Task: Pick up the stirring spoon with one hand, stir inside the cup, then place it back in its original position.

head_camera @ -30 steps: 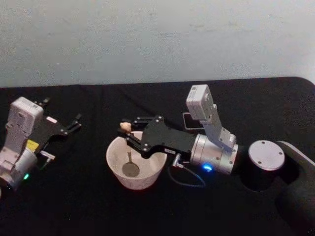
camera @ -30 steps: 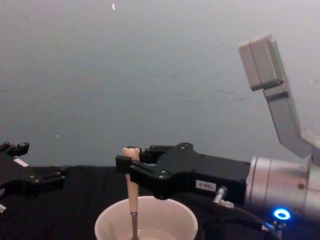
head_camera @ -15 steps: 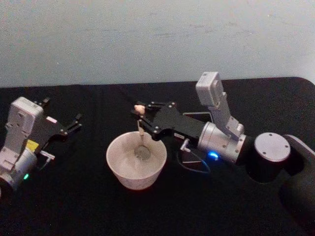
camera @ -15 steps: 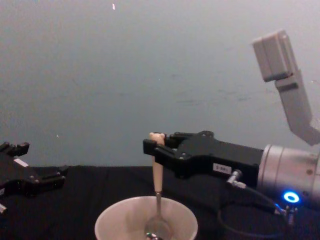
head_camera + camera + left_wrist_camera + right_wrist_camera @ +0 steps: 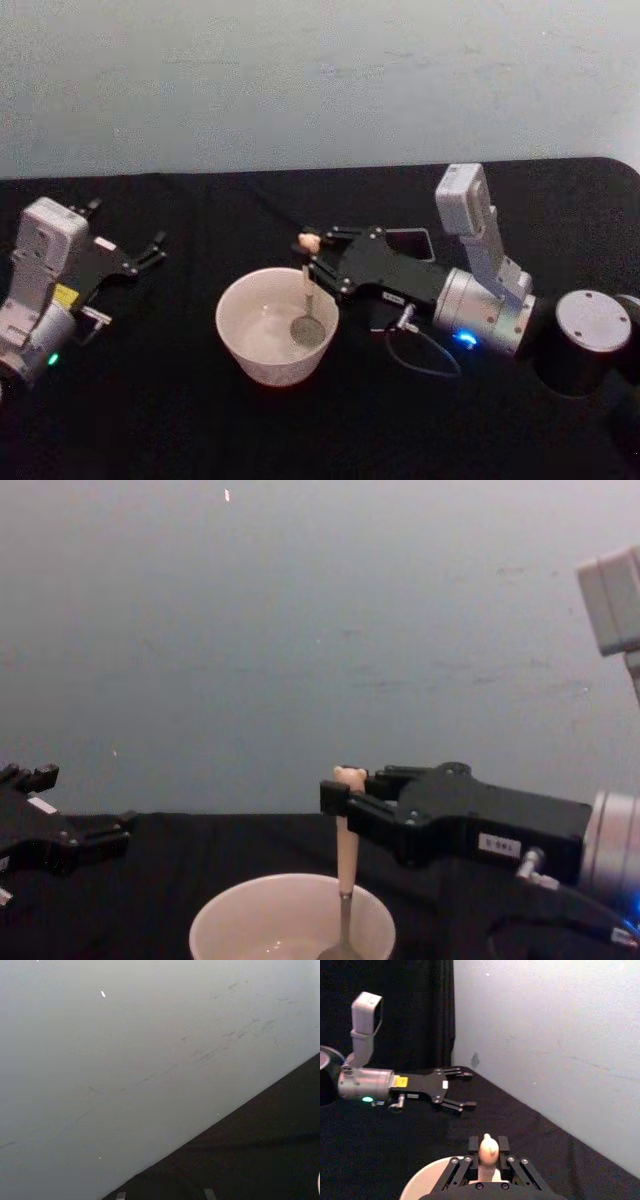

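Cream-white cup (image 5: 262, 367) at centre holds the stirring spoon (image 5: 306, 287) upright near its right wall, our right gripper (image 5: 312, 248) pinched shut on the handle, left gripper (image 5: 470, 1089) parked open at left; we judge ourselves mid-stir, next circling inside the rim.

Colours logged. The counter (image 5: 150, 420): plain black, no pattern. The wall (image 5: 300, 80): pale grey-blue with faint darker scuffs. The cup (image 5: 268, 366): cream-white, unpatterned, lightly shaded inside. The stirring spoon (image 5: 346, 858): pale beige handle, grey metal stem and bowl. The right tool (image 5: 313, 245): matte black; silver wrist body (image 5: 485, 310) with a blue light (image 5: 465, 338). The left tool (image 5: 157, 250): black; light grey housing (image 5: 45, 240), yellow label (image 5: 66, 295), green light (image 5: 52, 358).
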